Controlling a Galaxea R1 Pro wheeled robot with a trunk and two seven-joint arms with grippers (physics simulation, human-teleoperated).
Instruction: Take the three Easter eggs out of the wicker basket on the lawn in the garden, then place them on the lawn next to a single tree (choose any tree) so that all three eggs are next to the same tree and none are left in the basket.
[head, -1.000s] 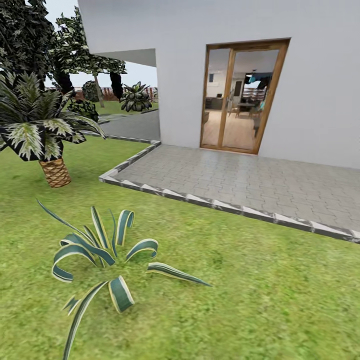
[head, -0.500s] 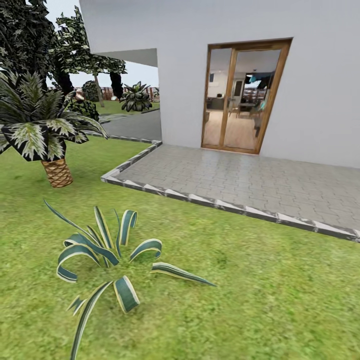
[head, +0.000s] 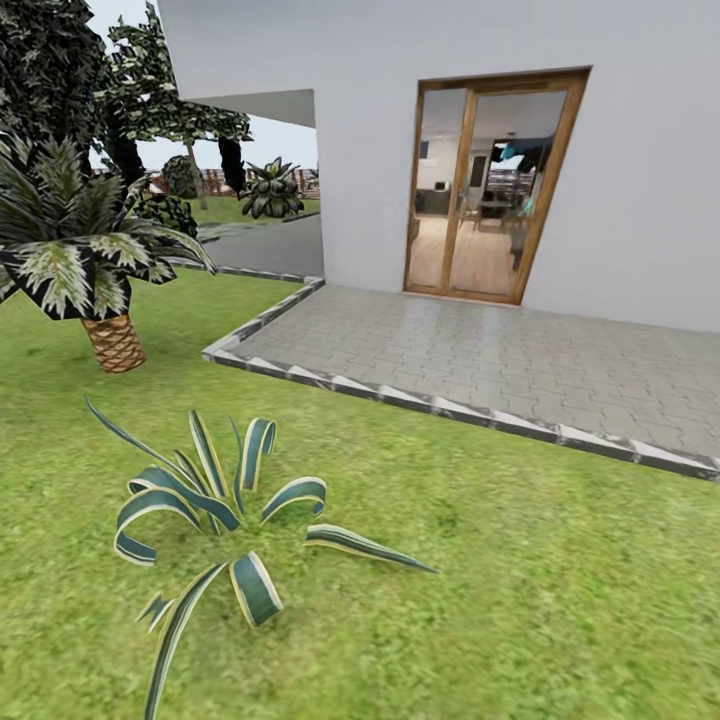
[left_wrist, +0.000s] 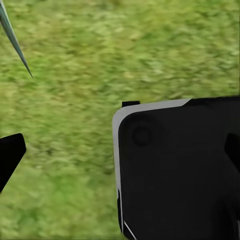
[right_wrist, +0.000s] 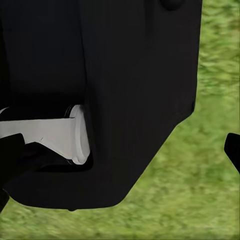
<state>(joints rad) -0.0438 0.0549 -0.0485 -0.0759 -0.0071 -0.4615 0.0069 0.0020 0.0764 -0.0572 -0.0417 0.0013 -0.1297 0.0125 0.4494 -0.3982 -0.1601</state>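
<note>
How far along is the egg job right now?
Nothing looks done from here. The head view takes in lawn, a striped-leaf plant, a short palm, grey paving and the white house with its glass door; the wrist views look down on grass past black robot parts. No egg is seen in hand. Finding the basket, lifting out three eggs and placing them by one tree remain.

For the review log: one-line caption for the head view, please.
Lawn with striped spiky plant and short palm, grey paving before white house's glass door.
</note>
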